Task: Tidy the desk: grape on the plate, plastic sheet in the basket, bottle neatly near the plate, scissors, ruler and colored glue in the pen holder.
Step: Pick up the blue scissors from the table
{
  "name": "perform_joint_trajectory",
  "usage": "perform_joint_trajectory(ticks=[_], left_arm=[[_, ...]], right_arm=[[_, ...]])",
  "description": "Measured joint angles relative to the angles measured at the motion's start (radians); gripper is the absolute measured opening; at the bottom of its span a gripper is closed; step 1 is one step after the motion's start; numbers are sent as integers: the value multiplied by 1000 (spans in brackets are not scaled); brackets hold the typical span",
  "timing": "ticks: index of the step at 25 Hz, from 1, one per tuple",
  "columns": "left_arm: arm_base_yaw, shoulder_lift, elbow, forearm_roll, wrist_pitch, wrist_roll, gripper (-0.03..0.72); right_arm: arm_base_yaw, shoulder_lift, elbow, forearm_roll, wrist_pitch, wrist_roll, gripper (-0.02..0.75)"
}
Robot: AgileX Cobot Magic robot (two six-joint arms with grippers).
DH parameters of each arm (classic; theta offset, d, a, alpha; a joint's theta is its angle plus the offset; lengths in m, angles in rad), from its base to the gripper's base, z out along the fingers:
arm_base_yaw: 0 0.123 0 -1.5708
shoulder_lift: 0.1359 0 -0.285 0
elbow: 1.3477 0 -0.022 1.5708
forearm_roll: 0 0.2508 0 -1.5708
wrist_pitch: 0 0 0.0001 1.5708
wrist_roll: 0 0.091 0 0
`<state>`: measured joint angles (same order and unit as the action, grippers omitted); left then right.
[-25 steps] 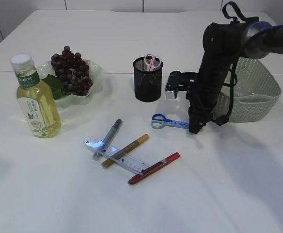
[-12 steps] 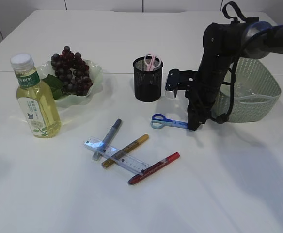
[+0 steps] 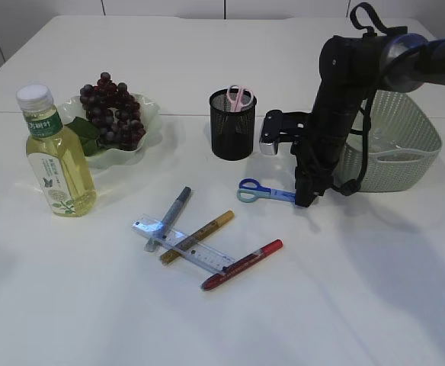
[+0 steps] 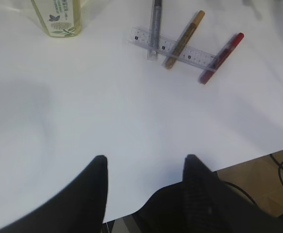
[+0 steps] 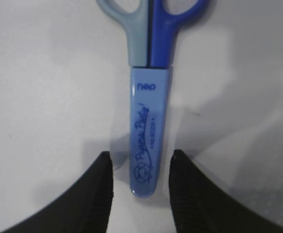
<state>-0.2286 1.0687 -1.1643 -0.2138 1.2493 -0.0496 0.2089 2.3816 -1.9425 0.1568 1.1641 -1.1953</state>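
Blue scissors [image 3: 262, 192] in a blue sheath [image 5: 149, 131] lie flat on the table, right of centre. My right gripper [image 5: 140, 162] is open and points down. Its fingers stand either side of the sheath's tip with gaps on both sides, as the exterior view [image 3: 304, 200] also shows. The clear ruler [image 3: 183, 245] lies on top of the silver [image 3: 171, 216], gold [image 3: 200, 235] and red [image 3: 242, 264] glue pens. The grape bunch [image 3: 113, 114] rests on the green plate [image 3: 151, 113], with the bottle [image 3: 56, 156] upright to its left. My left gripper [image 4: 144, 162] hangs open over the table's front edge. I cannot make out the plastic sheet.
The black mesh pen holder [image 3: 232, 130] holds pink scissors [image 3: 239, 97]. The pale green basket [image 3: 399, 145] stands at the right, just behind my right arm. In the left wrist view the ruler [image 4: 173, 47] and bottle [image 4: 59, 17] lie far ahead.
My right gripper has edged slightly left toward the sheath end of the blue scissors. Nothing on the table has moved.
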Motion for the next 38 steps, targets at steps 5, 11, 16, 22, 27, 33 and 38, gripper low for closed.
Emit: perform_joint_trajectory(ticks=[5, 11, 16, 22, 27, 33, 38], left_arm=[[0, 0, 0, 0, 0, 0, 368], [0, 0, 0, 0, 0, 0, 363], [0, 0, 0, 0, 0, 0, 363], [0, 0, 0, 0, 0, 0, 363], [0, 0, 0, 0, 0, 0, 363], [0, 0, 0, 0, 0, 0, 362], [0, 0, 0, 0, 0, 0, 362]], right_arm=[[0, 5, 0, 2, 0, 0, 323], [0, 13, 0, 2, 4, 0, 323], [0, 13, 0, 3, 4, 0, 323], [0, 13, 0, 3, 4, 0, 323], [0, 15, 0, 3, 4, 0, 323], [0, 15, 0, 4, 4, 0, 323], [0, 15, 0, 19, 4, 0, 323]])
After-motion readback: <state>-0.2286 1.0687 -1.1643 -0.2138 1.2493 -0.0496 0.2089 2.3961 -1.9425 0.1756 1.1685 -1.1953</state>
